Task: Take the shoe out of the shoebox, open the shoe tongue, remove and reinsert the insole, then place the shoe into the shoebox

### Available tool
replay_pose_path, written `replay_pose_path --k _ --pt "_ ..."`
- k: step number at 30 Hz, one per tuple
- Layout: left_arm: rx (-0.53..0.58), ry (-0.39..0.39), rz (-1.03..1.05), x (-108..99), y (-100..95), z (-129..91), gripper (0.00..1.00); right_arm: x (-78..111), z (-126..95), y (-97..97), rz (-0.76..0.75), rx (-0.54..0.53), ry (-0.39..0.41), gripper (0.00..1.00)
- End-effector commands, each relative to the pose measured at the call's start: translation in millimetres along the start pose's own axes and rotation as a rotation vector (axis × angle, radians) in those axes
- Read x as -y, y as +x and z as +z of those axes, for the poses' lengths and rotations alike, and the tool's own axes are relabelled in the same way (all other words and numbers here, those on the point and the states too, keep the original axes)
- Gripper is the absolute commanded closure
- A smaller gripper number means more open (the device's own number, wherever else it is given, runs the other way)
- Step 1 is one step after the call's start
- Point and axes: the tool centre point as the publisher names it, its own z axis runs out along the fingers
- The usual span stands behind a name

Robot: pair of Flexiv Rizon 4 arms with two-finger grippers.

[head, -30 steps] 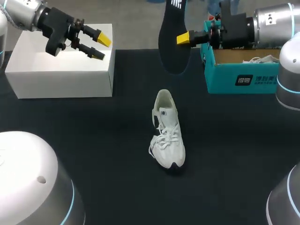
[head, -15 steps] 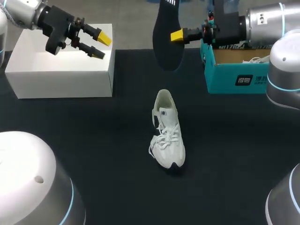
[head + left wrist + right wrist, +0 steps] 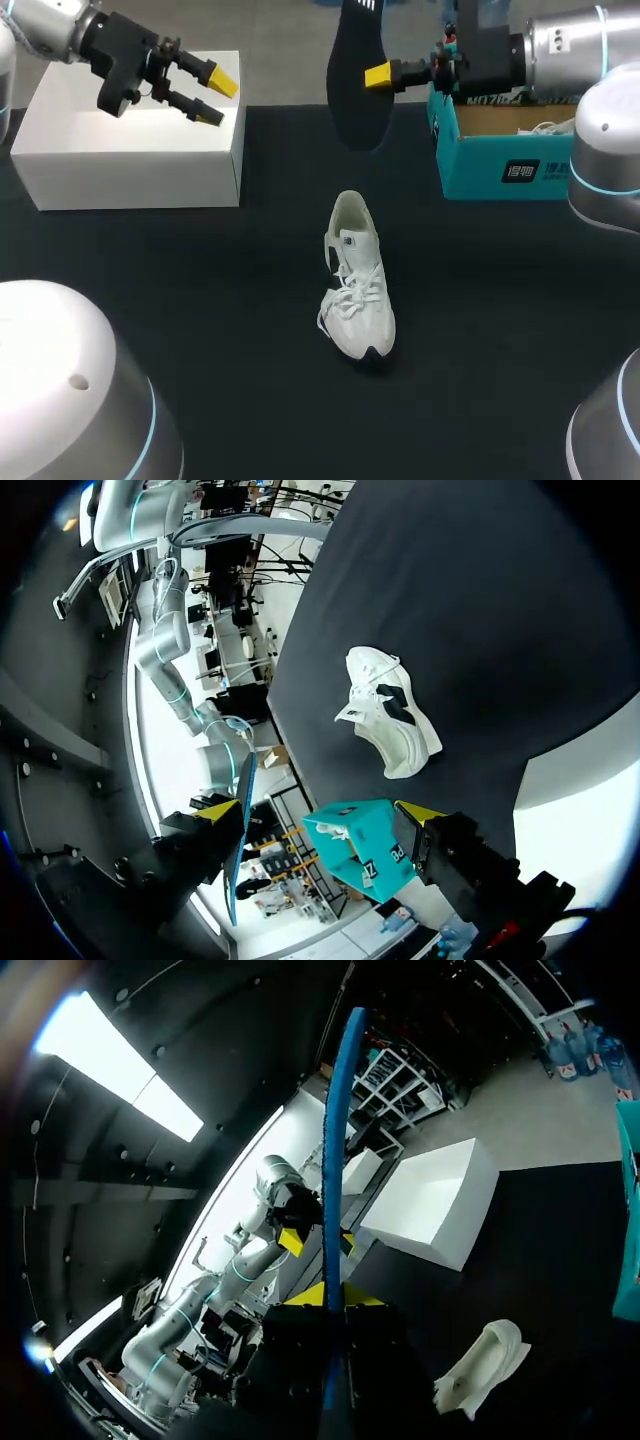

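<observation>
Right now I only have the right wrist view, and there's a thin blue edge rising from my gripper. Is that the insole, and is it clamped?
Observer: Yes. The head view shows the right gripper shut on the insole, whose dark face hangs above the far edge of the table.
Operator: Which way does the shoe's toe point?
Observer: The white sneaker stands upright mid-table, toe toward the robot's side and heel opening toward the insole.
Operator: And the left arm?
Observer: The left gripper hangs open above the white box, apart from the sneaker.
</observation>
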Motion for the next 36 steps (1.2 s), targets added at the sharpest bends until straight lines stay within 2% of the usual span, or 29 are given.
replay_pose_path --k 1,7,12,16,30,35,36 --pt "-0.003 0.002 0.001 0 -0.6 -1 0.00 -2.3 7 -13.5 -0.045 0.008 -0.024 1.00" --pt "-0.003 0.002 0.001 0 -0.6 -1 0.00 1.2 7 -37.6 -0.097 0.056 -0.060 1.00" --pt "-0.003 0.002 0.001 0 -0.6 -1 0.00 7.8 11 -53.6 -0.184 0.119 -0.023 1.00" --pt "-0.003 0.002 0.001 0 -0.6 -1 0.00 16.2 15 -65.3 -0.222 0.128 -0.012 1.00" --pt "-0.003 0.002 0.001 0 -0.6 -1 0.00 16.2 15 -65.3 -0.222 0.128 -0.012 1.00" --pt "-0.003 0.002 0.001 0 -0.6 -1 0.00 17.1 28 -82.1 -0.366 0.152 -0.101 1.00" --pt "-0.003 0.002 0.001 0 -0.6 -1 0.00 17.0 30 -85.2 -0.382 0.170 -0.097 1.00"
